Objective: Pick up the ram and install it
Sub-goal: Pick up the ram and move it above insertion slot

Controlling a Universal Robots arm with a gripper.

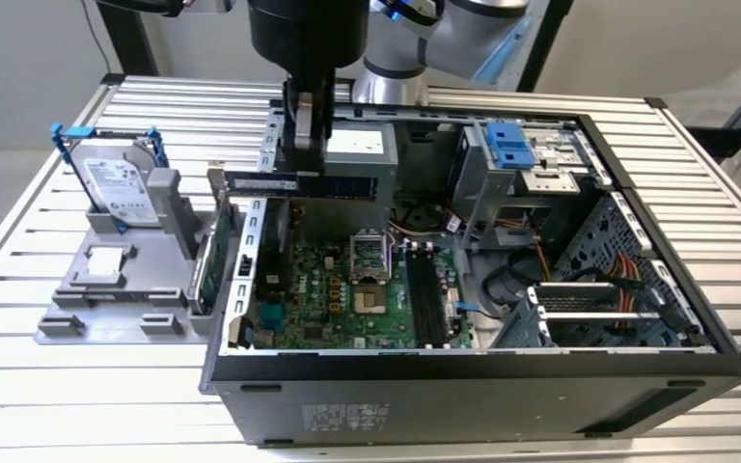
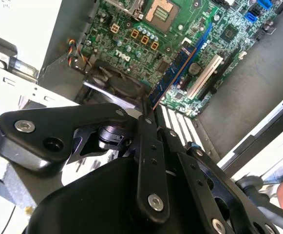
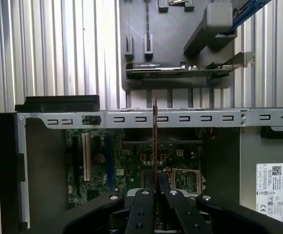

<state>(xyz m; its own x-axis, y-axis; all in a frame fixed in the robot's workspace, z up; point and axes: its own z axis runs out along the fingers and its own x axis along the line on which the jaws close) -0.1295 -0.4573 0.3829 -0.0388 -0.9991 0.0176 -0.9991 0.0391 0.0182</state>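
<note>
The ram (image 1: pixel 304 183) is a long dark stick with black chips, held level above the left rear part of the open computer case (image 1: pixel 474 386). My gripper (image 1: pixel 308 174) comes down from above and is shut on the stick's upper edge near its middle. Both wrist views show the ram edge-on, as a thin blue strip (image 2: pixel 174 73) and as a thin line (image 3: pixel 155 141) running out from between my fingertips (image 2: pixel 148 116) (image 3: pixel 156 189). The green motherboard (image 1: pixel 344 289) lies below it, with its long black memory slots (image 1: pixel 425 294) to the exterior view's right of the processor socket.
A grey fixture (image 1: pixel 113 299) left of the case holds a hard drive in a blue frame (image 1: pixel 120 188) and a green expansion card (image 1: pixel 212 256) (image 3: pixel 180 70). The case's perforated metal rail (image 3: pixel 180 118) crosses under the ram. Drive cages and cables fill the case's right side.
</note>
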